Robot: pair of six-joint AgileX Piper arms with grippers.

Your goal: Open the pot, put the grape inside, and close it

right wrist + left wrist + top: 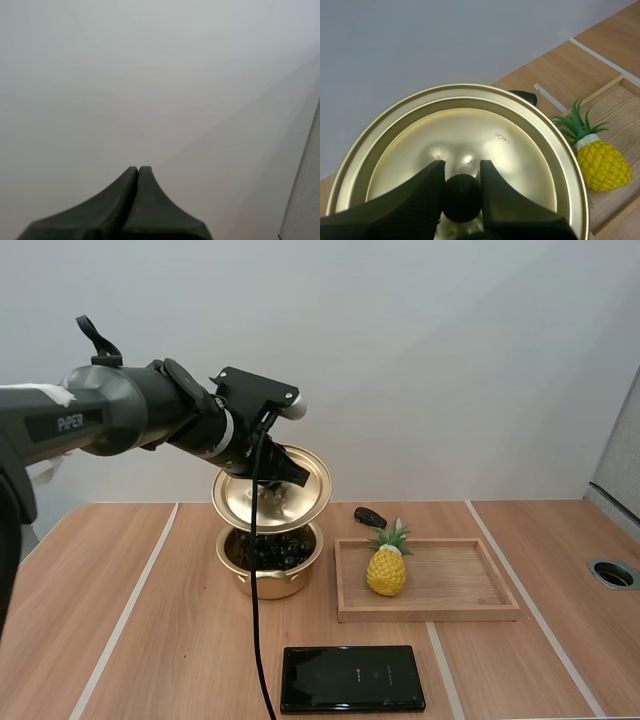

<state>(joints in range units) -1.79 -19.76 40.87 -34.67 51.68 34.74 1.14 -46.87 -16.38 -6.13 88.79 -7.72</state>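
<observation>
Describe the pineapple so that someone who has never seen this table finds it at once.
Start at the wooden table, then find the wooden tray to the right of the gold pot. The pineapple sits at the tray's left end, the one thing in it. It is yellow with a green crown, unlike the black phone in front of the tray.

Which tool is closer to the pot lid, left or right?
Left. The left tool pinches the black knob of the lid, held tilted above the pot; the right tool is shut on nothing, with no lid near it.
</observation>
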